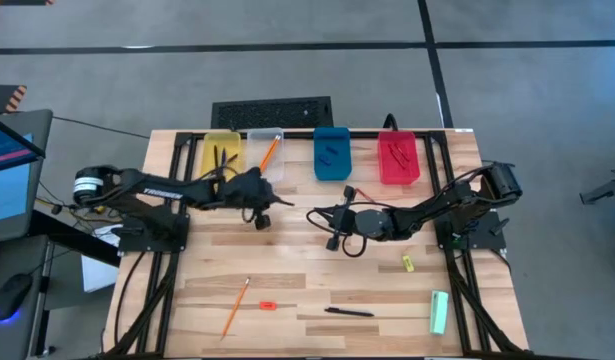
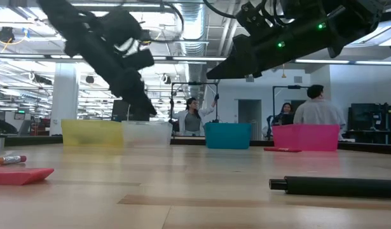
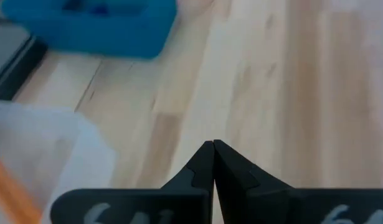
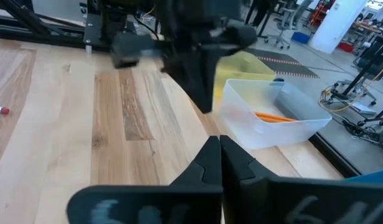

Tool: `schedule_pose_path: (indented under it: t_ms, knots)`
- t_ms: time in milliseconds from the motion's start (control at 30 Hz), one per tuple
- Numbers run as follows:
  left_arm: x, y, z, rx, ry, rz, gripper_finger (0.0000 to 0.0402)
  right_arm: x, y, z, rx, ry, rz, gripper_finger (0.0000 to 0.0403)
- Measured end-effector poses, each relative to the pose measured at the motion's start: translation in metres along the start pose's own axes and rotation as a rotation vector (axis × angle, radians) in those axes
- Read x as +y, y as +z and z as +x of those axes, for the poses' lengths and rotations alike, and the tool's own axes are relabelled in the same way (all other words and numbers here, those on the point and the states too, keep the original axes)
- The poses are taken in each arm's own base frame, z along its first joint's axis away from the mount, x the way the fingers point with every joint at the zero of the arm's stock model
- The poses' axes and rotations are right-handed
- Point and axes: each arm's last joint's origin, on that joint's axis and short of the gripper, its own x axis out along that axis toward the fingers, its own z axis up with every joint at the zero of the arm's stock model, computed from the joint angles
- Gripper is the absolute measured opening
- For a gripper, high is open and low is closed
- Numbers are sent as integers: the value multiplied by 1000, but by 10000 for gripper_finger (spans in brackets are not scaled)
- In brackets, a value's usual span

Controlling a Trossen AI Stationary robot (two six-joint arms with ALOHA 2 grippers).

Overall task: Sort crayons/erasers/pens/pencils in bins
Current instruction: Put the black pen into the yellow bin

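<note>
Four bins stand in a row along the far edge: yellow bin (image 1: pixel 223 152), clear bin (image 1: pixel 267 155), blue bin (image 1: pixel 332 152), red bin (image 1: pixel 398 158). An orange pencil (image 1: pixel 271 150) lies in the clear bin (image 4: pixel 272 115). On the near part of the table lie another pencil (image 1: pixel 235 305), a red-orange eraser (image 1: pixel 268 304), a black pen (image 1: pixel 349 312) and a yellow eraser (image 1: pixel 408 263). My left gripper (image 1: pixel 262 218) hovers shut just in front of the clear bin (image 3: pixel 35 143) and holds nothing. My right gripper (image 1: pixel 330 230) is shut and bare at mid-table, pointing toward the left gripper (image 4: pixel 197 62).
A pale green bar (image 1: pixel 439 312) lies near the right near corner. In the low view the eraser (image 2: pixel 20 175) and pencil end (image 2: pixel 7 159) are close on the left, and the pen (image 2: pixel 335 186) on the right. People stand in the room beyond the table.
</note>
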Motion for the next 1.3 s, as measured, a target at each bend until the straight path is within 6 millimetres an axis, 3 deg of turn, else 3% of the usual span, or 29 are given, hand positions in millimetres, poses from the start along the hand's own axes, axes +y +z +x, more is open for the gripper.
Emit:
schedule_pose_path:
  t_ms: [300, 667, 1000, 1300]
  knots:
    - [-23, -28, -18, -287, -151, -51, 0, 0, -3, 0, 30, 3, 14, 6]
    - [-22, -41, -32, -585, -143, -84, 0, 10, 6, 4, 166, 33, -13, 3]
    - [-22, -55, -33, -578, -140, -49, 0, 35, 29, -16, 516, 57, 13, 2]
    - [-22, -55, -33, -574, -143, -56, 0, 32, 31, -35, 786, 28, 101, 3]
